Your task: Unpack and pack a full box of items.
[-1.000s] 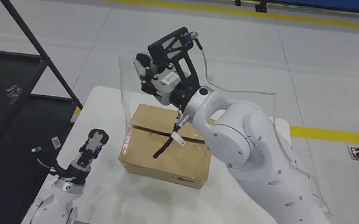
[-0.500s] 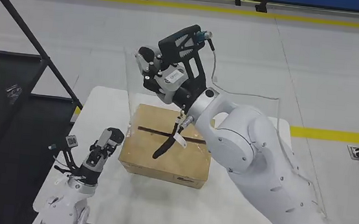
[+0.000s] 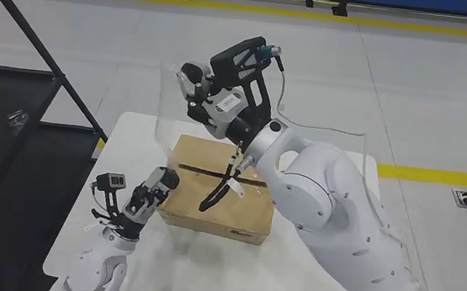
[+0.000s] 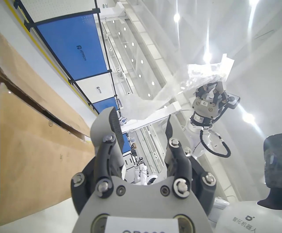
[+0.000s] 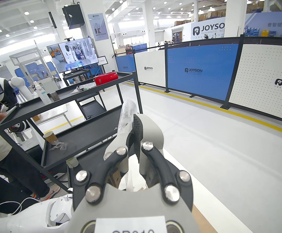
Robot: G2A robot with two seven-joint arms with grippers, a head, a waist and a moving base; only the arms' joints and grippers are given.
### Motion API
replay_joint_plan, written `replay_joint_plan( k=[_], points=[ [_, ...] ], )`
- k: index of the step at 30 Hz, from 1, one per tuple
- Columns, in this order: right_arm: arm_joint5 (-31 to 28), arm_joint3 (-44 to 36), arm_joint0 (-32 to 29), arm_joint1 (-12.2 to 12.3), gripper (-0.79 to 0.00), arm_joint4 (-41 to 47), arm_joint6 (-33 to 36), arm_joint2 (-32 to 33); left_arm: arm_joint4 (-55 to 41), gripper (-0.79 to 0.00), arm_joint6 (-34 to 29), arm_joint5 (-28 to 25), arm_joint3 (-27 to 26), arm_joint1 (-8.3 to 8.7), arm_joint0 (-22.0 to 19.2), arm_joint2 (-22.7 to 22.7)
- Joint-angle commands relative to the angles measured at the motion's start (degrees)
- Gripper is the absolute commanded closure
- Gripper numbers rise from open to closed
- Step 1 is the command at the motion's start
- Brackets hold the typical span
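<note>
Two pincers are near one brown cardboard box [image 3: 244,214], which sits on the white table [image 3: 132,144] with its top flaps folded down and a dark slit running between them. The right pincer [image 3: 191,81] is held high, beyond the box's far left corner in the top view. Its fingers are pressed together on a thin clear plastic sheet [image 3: 168,110], which trails down from it toward the left side of the box. In the right wrist view the right pincer [image 5: 133,123] has a crumpled end of the sheet [image 5: 126,114] sticking out past its fingertips. Behind it stands a black metal shelf cart [image 5: 72,97] on the pale floor.

The left pincer [image 3: 170,176] is low, at the box's left edge. Whether it touches the cardboard cannot be told. In the left wrist view the left pincer [image 4: 141,119] has its jaws spread wide with the sheet's hanging end between or just beyond their tips. The box [image 4: 33,143] lies just beside it, one flap edge slightly lifted, and farther off the right pincer [image 4: 214,88] grips the sheet [image 4: 198,72]
</note>
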Motion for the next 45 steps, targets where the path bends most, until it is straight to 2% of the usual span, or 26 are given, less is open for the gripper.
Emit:
replay_joint_plan(
  k=[1, 5, 10, 12, 15, 17, 22, 23, 32, 37, 45],
  points=[
    [-0.1, -0.1, -0.2, -0.1, 0.000, -0.1, 0.1, 0.1, -1.3, -0.372, -0.6, -0.1, 0.6, -0.06, -0.4, 0.1],
    [-0.3, -0.2, -0.6, -0.2, 0.000, -0.2, 0.3, 0.5, -3.4, -0.289, -2.4, -0.8, 1.1, -0.20, -1.0, 0.7],
    [-0.3, -0.3, -1.0, -0.4, 0.000, -0.3, 0.7, 1.3, -4.1, -0.092, -4.5, -1.5, 1.7, -0.29, -1.5, 1.1],
    [-0.4, -0.4, -1.2, -0.5, 0.000, -0.3, 0.9, 1.5, -4.6, -0.077, -5.2, -1.9, 1.8, -0.32, -1.5, 1.2],
    [-0.4, -0.5, -1.4, -0.6, 0.000, -0.4, 1.1, 1.8, -5.1, -0.080, -6.3, -2.6, 2.0, -0.32, -1.4, 1.2],
    [-0.3, -0.5, -1.5, -0.7, 0.000, -0.4, 1.2, 2.0, -5.2, -0.111, -6.7, -2.9, 2.2, -0.32, -1.3, 1.0],
    [-0.5, -0.2, -1.6, -0.9, 0.000, -0.3, 1.3, 2.3, -5.7, -0.308, -7.5, -3.6, 2.2, -0.32, -1.1, 0.7],
    [-0.5, -0.2, -1.6, -0.9, 0.000, -0.4, 1.3, 2.3, -5.9, -0.326, -7.6, -3.7, 2.3, -0.32, -1.1, 0.6],
    [-0.2, 0.0, -1.7, -1.4, 0.000, -0.5, 1.8, 2.8, -6.8, -0.277, -8.0, -4.3, 2.8, -0.45, -1.2, 0.4],
    [0.1, -0.3, -2.2, -1.6, 0.000, -0.7, 1.2, 3.3, -4.0, -0.289, -4.1, -4.0, 4.2, -0.57, -1.4, -0.4],
    [-0.2, -0.3, -2.3, -1.9, 0.000, -1.0, 1.2, 3.5, -4.6, -0.265, -3.2, -4.5, 4.2, -0.81, -1.2, -0.3]
  ],
)
